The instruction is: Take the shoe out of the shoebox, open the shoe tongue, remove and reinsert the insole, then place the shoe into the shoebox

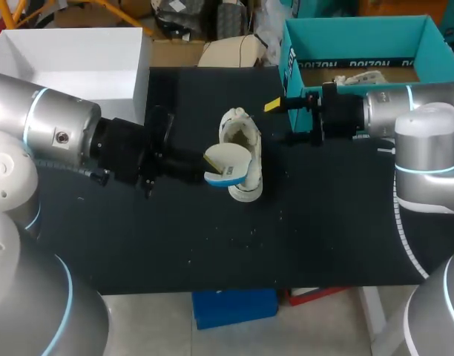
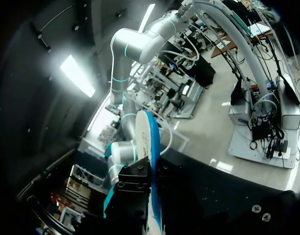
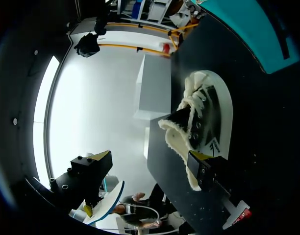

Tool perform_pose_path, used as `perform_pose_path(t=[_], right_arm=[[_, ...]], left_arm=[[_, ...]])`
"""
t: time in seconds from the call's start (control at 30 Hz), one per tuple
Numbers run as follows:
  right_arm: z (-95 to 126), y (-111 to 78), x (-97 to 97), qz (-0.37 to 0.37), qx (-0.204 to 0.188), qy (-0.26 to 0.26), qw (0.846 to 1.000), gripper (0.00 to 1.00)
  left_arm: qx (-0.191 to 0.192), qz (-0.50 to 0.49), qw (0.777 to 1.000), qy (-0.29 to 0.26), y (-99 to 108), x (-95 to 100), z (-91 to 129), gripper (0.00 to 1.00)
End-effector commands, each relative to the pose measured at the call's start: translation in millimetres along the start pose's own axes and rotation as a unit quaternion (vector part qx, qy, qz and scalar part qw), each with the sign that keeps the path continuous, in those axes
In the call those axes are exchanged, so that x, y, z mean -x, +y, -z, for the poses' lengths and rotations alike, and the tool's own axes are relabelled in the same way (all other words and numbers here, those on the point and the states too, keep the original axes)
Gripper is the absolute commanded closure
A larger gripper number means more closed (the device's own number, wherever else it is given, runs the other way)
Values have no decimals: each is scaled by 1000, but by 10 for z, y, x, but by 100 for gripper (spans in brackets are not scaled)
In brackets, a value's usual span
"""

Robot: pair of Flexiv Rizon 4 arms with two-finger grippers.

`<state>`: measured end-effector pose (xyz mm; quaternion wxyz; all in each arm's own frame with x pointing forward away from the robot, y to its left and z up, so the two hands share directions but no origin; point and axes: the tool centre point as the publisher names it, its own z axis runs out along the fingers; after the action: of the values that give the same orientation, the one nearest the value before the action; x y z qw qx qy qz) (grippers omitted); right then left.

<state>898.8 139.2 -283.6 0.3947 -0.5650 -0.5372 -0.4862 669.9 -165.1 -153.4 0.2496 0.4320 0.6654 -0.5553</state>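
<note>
With your left claw [image 1: 203, 169] clamped on the insole [image 1: 225, 165] above the shoe [image 1: 243, 135], which lies on the surface [image 1: 212, 237] outside the shoebox [image 1: 353, 41], brace the shoe with the wide, empty right claw [image 1: 281, 122], then feed the insole in toe-first.

Left tool [image 2: 151, 188]: yellow tips unseen in the wrist view. A thin white insole with a blue underside [image 2: 148, 142] stands edge-on between the black fingers, its near end cut off by the rim. Head view: a thin yellow strip of fingertip shows against the white insole.

White fleece-lined shoe [image 1: 251, 157]: midsection covered by the insole; contact between them unclear.

Teal cardboard shoebox [image 1: 346, 33]: right end cut by the view's edge, front wall partly behind the right arm [image 1: 405, 111]. Pale contents too small to identify.
</note>
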Motion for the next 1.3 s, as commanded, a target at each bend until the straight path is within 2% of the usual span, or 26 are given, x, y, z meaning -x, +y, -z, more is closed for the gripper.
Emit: perform_pose_path(t=[0.03, 0.2, 0.37, 0.77, 1.03, 1.3], right_arm=[[-18, -2, 7, 0, 1, 0, 1000, 0], [-18, -2, 7, 0, 1, 0, 1000, 0], [-18, -2, 7, 0, 1, 0, 1000, 0], [-18, -2, 7, 0, 1, 0, 1000, 0], [-18, -2, 7, 0, 1, 0, 1000, 0], [-18, -2, 7, 0, 1, 0, 1000, 0]], left_arm=[[1, -1, 1000, -1, 2, -8, -12, 100], [-27, -72, 996, -33, 99, -84, -130, 100], [-15, -113, 992, -55, 320, -238, -138, 100], [21, -243, 969, -38, 937, -401, -113, 100], [33, -289, 956, -37, 1418, -446, -165, 100], [48, -336, 941, -13, 1805, -410, -237, 100]])
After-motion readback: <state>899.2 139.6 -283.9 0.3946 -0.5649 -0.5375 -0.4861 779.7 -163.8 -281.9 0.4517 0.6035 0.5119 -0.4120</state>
